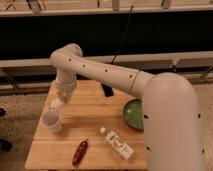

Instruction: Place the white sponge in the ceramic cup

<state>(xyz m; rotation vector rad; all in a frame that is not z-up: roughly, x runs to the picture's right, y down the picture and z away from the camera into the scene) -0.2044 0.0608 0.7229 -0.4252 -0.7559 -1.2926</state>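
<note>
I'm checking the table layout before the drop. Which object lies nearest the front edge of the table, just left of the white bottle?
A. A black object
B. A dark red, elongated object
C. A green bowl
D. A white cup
B: the dark red object lies near the front edge, left of the white bottle. The green bowl sits at the right, the cup farther back at the left, under the gripper.
</note>
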